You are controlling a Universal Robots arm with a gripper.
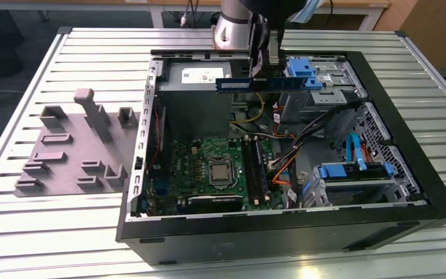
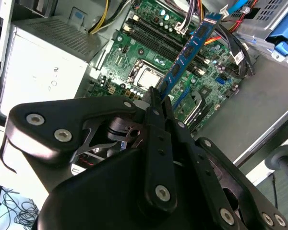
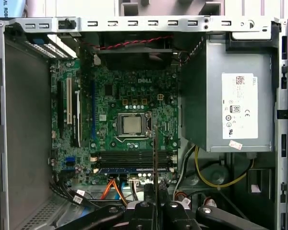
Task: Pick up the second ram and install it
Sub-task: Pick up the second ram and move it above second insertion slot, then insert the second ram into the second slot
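Gripping the second ram with its fingers closed on the board's flat faces, the end effector holds the stick in the air over the far end of the open computer case, over the gap beside the power supply. In the exterior view the stick lies level and well clear of the motherboard, probably so that it passes over the case wall and cables without catching. A grip on the faces leaves the contact edge free, which suits pressing it into a socket.

In the second wrist view the blue stick runs out from the end effector over the board. In the first wrist view it shows edge-on, crossing the memory slots at a right angle, not in line with them. The grey tray of upright blocks sits on the slatted tabletop beside the case.
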